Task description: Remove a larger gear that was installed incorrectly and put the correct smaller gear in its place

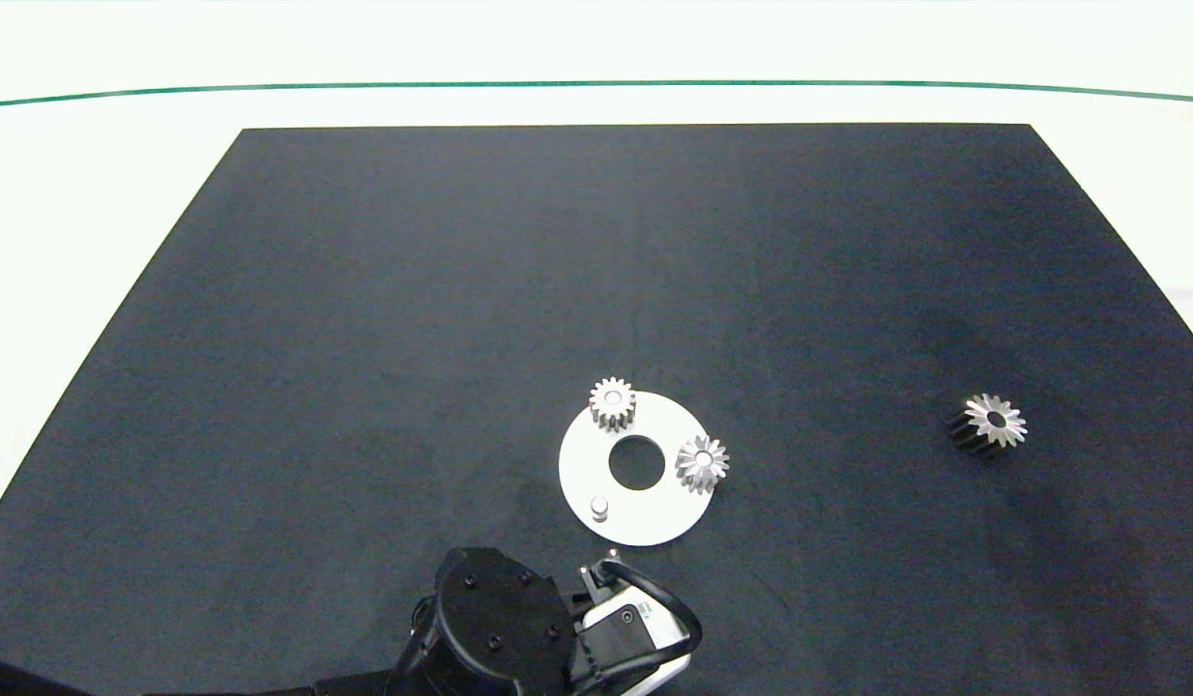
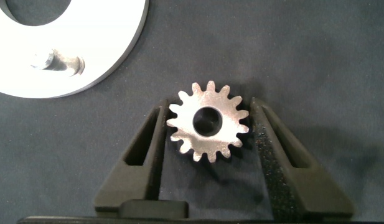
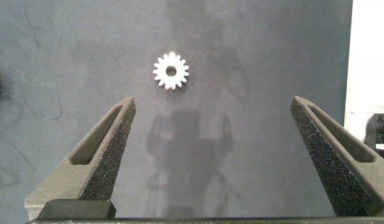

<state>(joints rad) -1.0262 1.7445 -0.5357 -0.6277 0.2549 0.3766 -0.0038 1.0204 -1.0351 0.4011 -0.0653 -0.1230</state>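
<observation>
**A:** Where is the smaller gear?

**B:** It lies flat on the black mat, with its round hole facing up. It is just beside the rim of the white plate and does not touch it. You will not find it in the head view, because your left arm covers it.

**A:** What are my jaws doing?

**B:** Your left gripper is closed on the smaller gear. One finger is on each side of it, and the pads press on its teeth. The gear looks like it is sitting on the mat, not lifted.

**A:** Where does it have to go?

**B:** To the bare peg. The peg stands up on the near part of the plate, on the side closest to your left arm. From the jaws, the peg is just past the plate's rim, so it should be a short trip: up, across, then down. I think the hole has to sit right over the peg, with the gear kept level. If it tilts, it may catch on the peg top.

**A:** What else is on the plate?

**B:** A blunt-toothed gear at the far side and a pointed-toothed gear at the right side. Both are well away from the peg.

**A:** And the larger gear?

**B:** The larger gear is off the plate, far out on the mat to the right.

**A:** My right gripper?

**B:** The right gripper hangs wide open over the mat, holding nothing. Your left arm is much nearer the peg.
</observation>
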